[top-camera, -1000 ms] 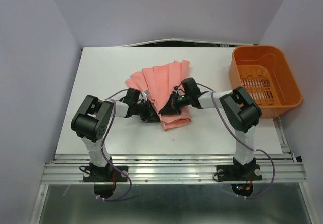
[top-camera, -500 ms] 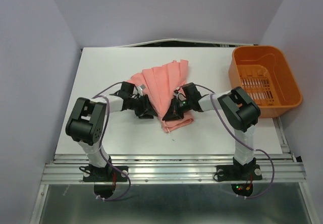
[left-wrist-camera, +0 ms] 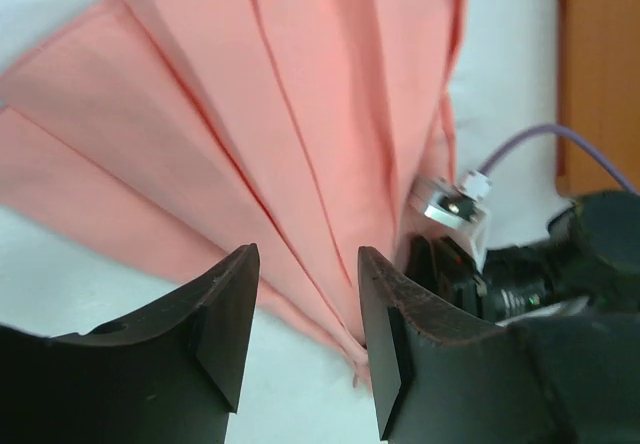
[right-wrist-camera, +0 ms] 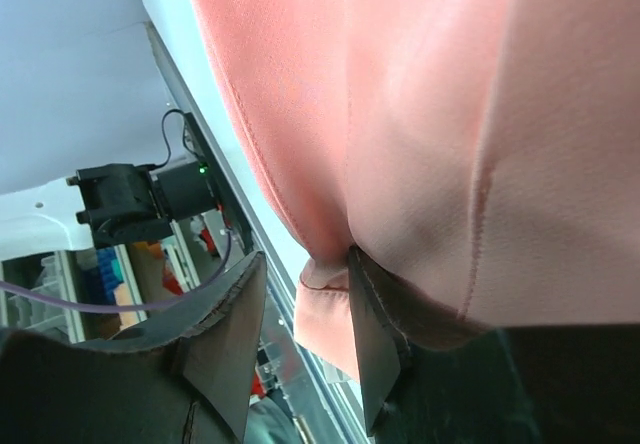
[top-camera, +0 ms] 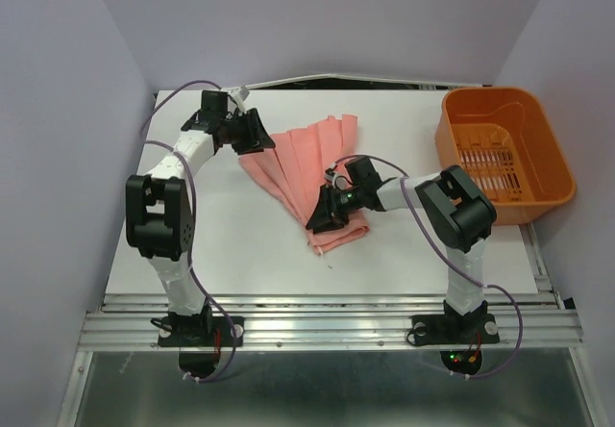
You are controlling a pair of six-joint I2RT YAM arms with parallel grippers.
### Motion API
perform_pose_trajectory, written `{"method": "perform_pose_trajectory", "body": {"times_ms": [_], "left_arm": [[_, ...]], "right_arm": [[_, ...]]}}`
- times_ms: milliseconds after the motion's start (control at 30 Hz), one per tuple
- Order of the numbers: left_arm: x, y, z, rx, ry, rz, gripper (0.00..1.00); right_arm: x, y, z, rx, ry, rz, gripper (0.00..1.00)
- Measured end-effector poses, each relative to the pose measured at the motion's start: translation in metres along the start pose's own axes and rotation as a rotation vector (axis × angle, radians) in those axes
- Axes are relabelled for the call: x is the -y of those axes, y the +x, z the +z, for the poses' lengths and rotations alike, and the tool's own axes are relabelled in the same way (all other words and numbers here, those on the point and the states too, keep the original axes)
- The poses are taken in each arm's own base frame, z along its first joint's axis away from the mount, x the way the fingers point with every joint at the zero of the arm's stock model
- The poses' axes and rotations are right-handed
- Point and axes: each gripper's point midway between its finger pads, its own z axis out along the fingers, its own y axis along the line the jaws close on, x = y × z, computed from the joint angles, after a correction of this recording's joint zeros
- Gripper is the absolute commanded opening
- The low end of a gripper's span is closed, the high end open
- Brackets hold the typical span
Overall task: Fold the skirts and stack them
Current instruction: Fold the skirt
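Observation:
A salmon-pink pleated skirt (top-camera: 306, 163) lies fanned out at the table's middle, wide hem toward the back and narrow end toward the front. My left gripper (top-camera: 258, 136) is open and empty at the hem's far-left corner. In the left wrist view (left-wrist-camera: 305, 334) the pleats (left-wrist-camera: 260, 124) lie just beyond its fingertips. My right gripper (top-camera: 318, 219) is open at the skirt's narrow folded end. In the right wrist view (right-wrist-camera: 300, 349) the fabric (right-wrist-camera: 420, 114) drapes over one finger (right-wrist-camera: 380, 334). The gap between the jaws holds only a small fold.
An orange plastic basket (top-camera: 504, 153) stands at the table's right edge and also shows in the left wrist view (left-wrist-camera: 600, 64). The right arm's wrist (left-wrist-camera: 520, 284) lies close against the skirt. Side walls enclose the white table (top-camera: 192, 225).
My left arm has swung from the skirt's near-left side out to the hem's far-left corner. The hem lies about as wide and flat as before. My right gripper has shifted slightly along the narrow end.

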Motion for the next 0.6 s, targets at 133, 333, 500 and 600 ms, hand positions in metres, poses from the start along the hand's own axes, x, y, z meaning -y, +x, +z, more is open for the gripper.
{"method": "perform_pose_trajectory", "body": {"times_ms": [133, 333, 500, 600], "left_arm": [[-0.037, -0.017, 0.038, -0.005, -0.134, -0.029, 0.6], [-0.075, 0.0, 0.06, -0.062, -0.254, -0.074, 0.61], [-0.077, -0.004, 0.067, -0.057, -0.263, -0.067, 0.62], [-0.073, -0.008, 0.071, -0.036, -0.248, -0.058, 0.63]], "right_arm": [[0.001, -0.001, -0.001, 0.003, 0.02, -0.024, 0.52], [-0.002, -0.002, -0.002, 0.001, 0.024, -0.041, 0.54], [-0.002, -0.001, -0.001, -0.003, 0.03, -0.042, 0.54], [-0.003, -0.001, -0.001, -0.003, 0.031, -0.041, 0.54]]}}
